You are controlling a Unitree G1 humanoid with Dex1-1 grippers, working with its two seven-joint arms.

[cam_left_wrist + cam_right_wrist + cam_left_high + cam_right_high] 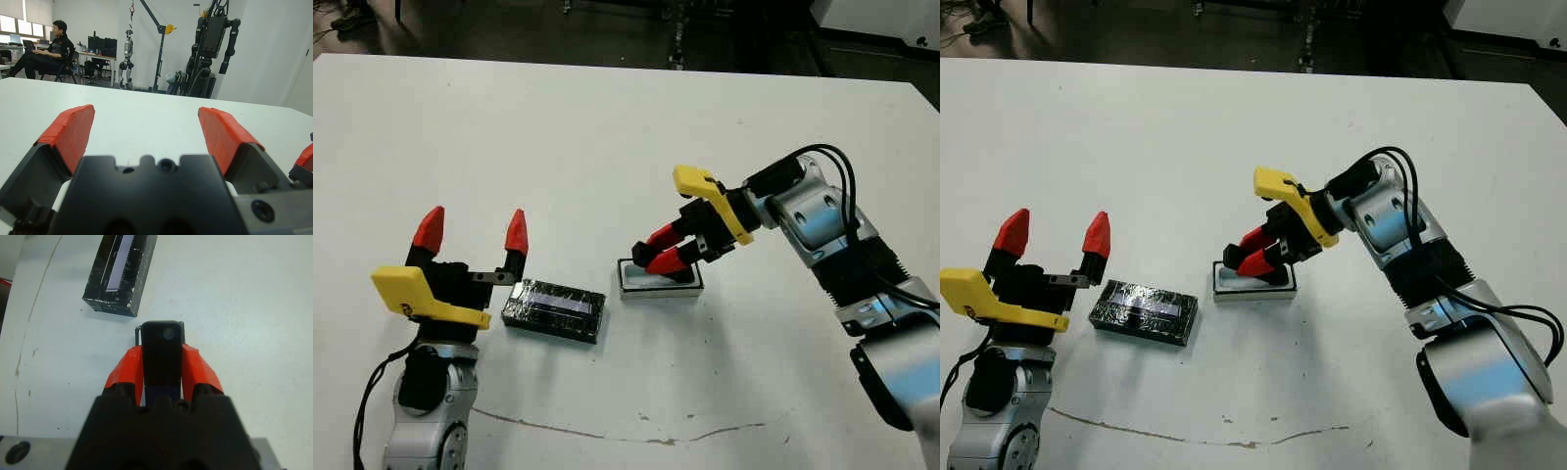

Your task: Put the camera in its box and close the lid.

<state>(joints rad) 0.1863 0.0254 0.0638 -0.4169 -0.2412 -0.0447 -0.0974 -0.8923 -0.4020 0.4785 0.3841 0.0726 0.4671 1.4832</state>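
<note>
Holding position, me reading the head and wrist feeds. Nearest to me: left gripper (475, 238) is parked at the near-left of the table (558, 127), fingers spread wide, nothing between them. Its wrist view confirms the gap is empty.

Just beside it, on its right, lies the lid (554, 310): glossy black, pale stripe up, flat on the table, long axis running left-right with a slight tilt. Left arm is clearly the closer one for that part.

Next out, right of the lid and apart from it: the box (661, 281), white lining showing, long axis also roughly left-right.

Right gripper (658, 257) is directly over the box, fingers clamped on the camera (162, 357). Wrist view shows the black slab pinched by its long sides, lens end pointing away from the gripper body, box edge just visible past its tip. From the head view the camera looks low over the cavity, angled down toward the box's right end; I can't tell if it is touching the lining.

My read: insertion step is in hand, lid step not started. The key thing is camera long axis versus cavity long axis. They look close to parallel, but the slab comes in tilted, so I judge it needs levelling before release or it may ride up on the box wall.
</note>
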